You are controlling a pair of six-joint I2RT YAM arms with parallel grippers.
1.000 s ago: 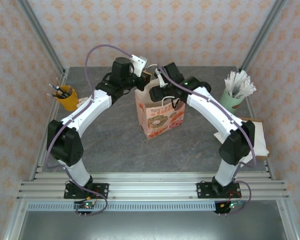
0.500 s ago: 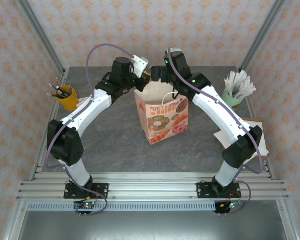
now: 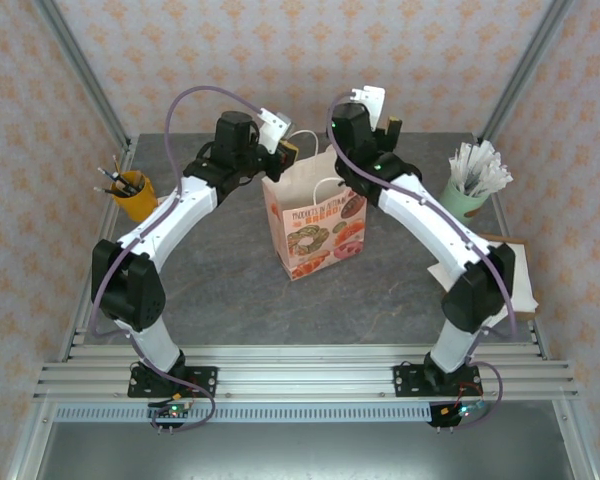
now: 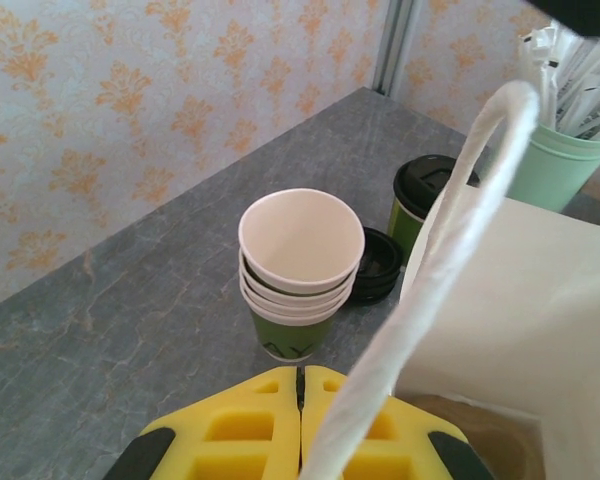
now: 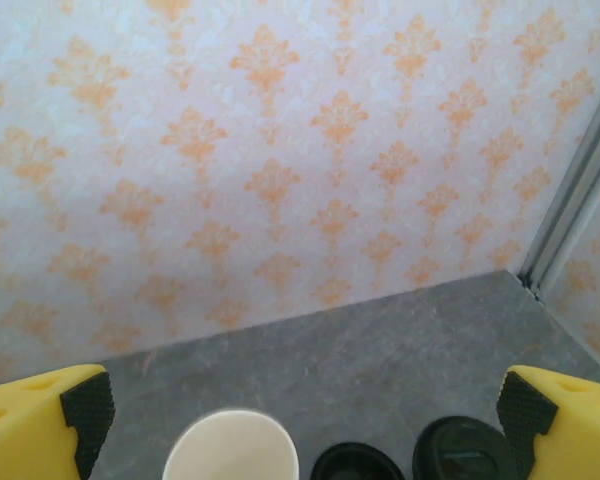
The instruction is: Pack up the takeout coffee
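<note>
Now, both my arms arch up from the near edge and meet over the far middle of the bench (image 3: 230,290). My left arm bends in toward the top left corner of the bag (image 3: 315,225). The left fingers (image 4: 300,385) are pressed together, with the bag's white handle (image 4: 435,260) lying across them; whether it is pinched I cannot tell. My right arm stands higher, its wrist lifted above the bag's far right corner and aimed at the far wall. The right fingers (image 5: 305,410) are spread wide apart.

The coffee (image 4: 430,185) stands upright on the far part of the bench, beyond the bag, with its black top on. From my left wrist it lies ahead and to the right of the fingers, partly behind the handle. A loose lid (image 4: 375,265) lies between it and the stack of cups (image 4: 300,265) on its left. From my right wrist the coffee sits low between the open fingers, nearer the right one and apart from both. The mint cup (image 4: 555,160) stands further right.
</note>
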